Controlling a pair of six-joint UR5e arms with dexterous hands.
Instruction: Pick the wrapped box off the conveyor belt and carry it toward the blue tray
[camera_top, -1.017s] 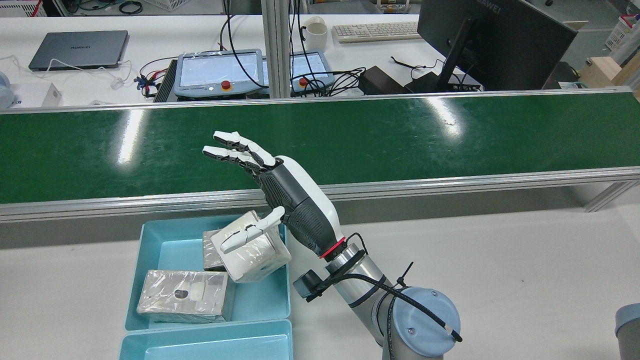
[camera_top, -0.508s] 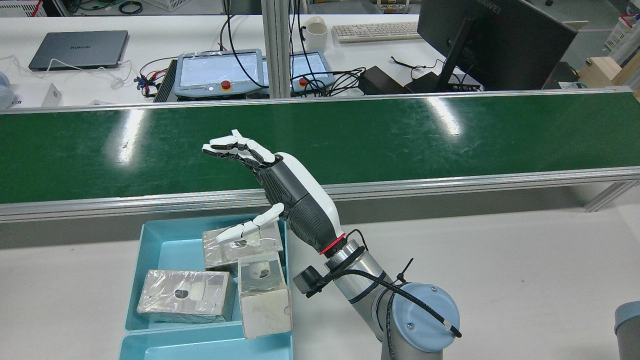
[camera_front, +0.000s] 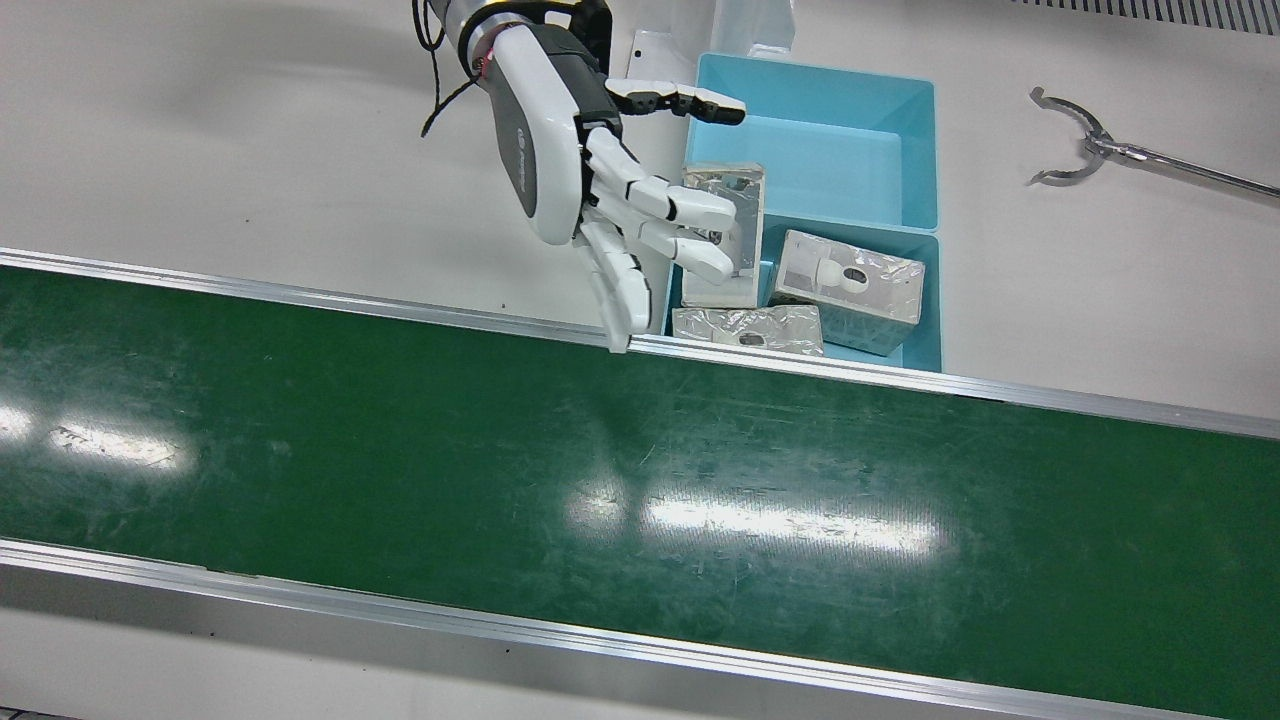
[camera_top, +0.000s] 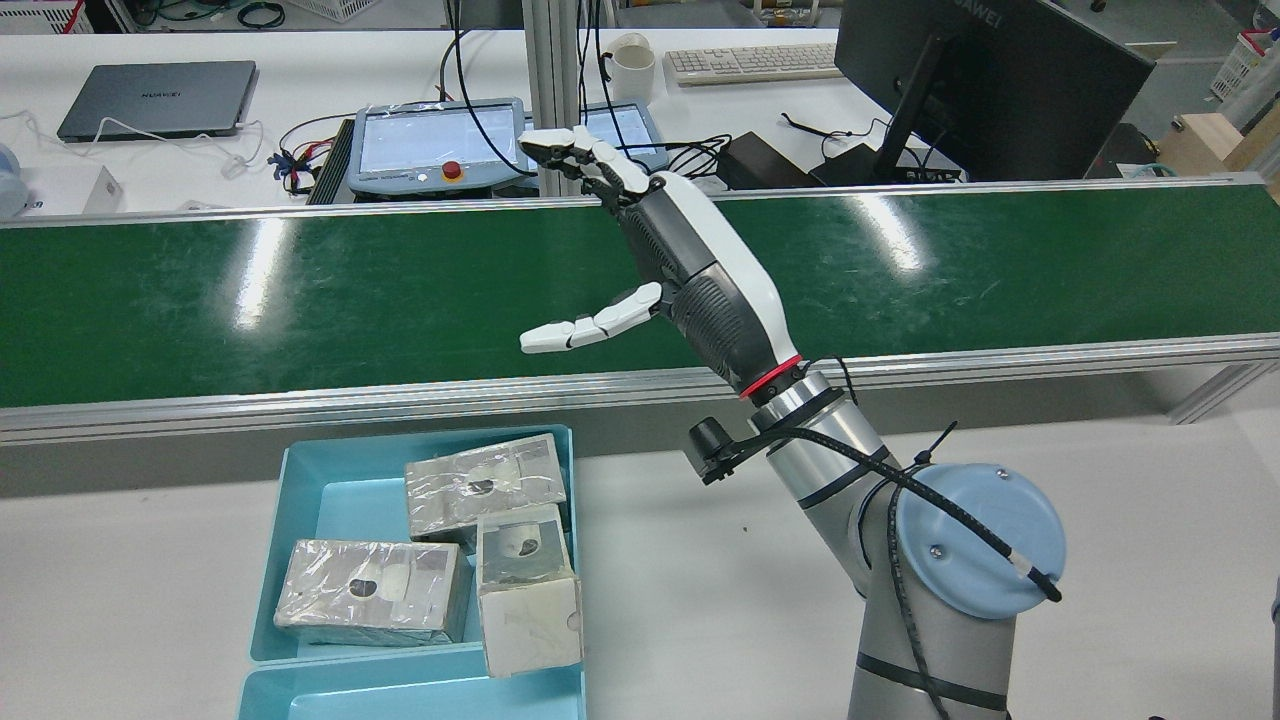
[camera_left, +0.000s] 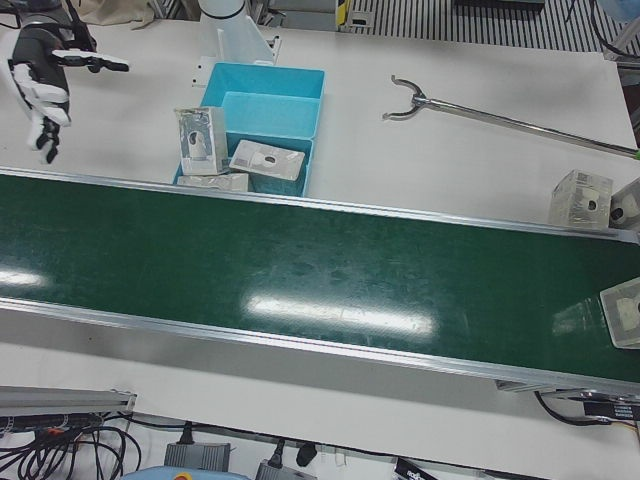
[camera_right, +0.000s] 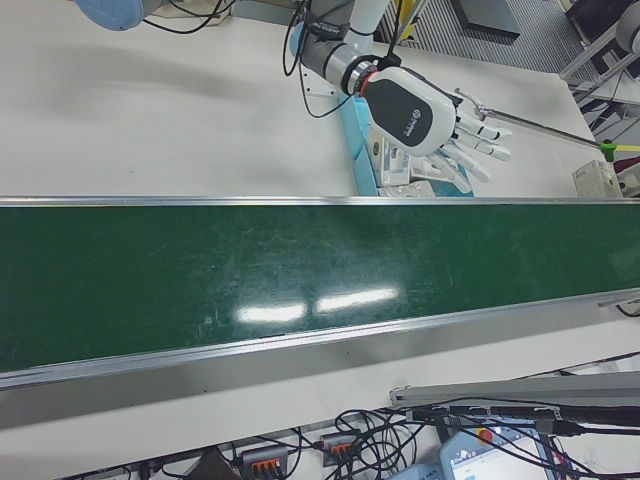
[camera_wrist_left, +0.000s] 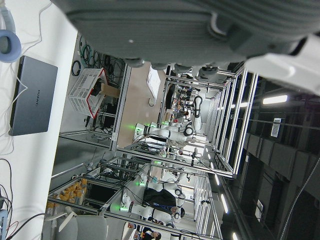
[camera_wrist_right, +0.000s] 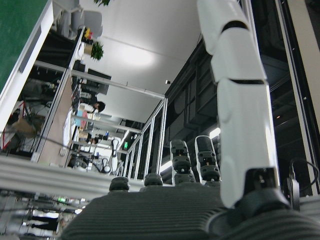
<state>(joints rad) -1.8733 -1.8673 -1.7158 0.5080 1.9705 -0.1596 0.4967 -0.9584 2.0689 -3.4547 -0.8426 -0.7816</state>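
Note:
My right hand (camera_top: 690, 260) hangs open and empty above the near rail of the green conveyor belt (camera_top: 300, 290), fingers spread. In the front view the right hand (camera_front: 600, 190) is just left of the blue tray (camera_front: 930, 300). Three wrapped boxes lie in that tray: one flat (camera_top: 365, 590), one at the back (camera_top: 485, 485), and one on end (camera_top: 528, 590) leaning at the right corner. In the left-front view another wrapped box (camera_left: 625, 312) rides the belt at its far right end. Of my left hand, only the dark palm, fingertips and a blurred white thumb show in its own camera.
A second blue tray (camera_front: 830, 110) adjoins the first and holds nothing. A long metal grabber tool (camera_front: 1080, 150) lies on the white table beyond the trays. Two more wrapped boxes (camera_left: 580, 197) sit on the table by the belt's far end. Monitors and cables stand behind the belt.
The right hand let go of the box it held over the tray; that box dropped onto its end at the tray's corner. The hand then rose and swung right, over the belt's edge.

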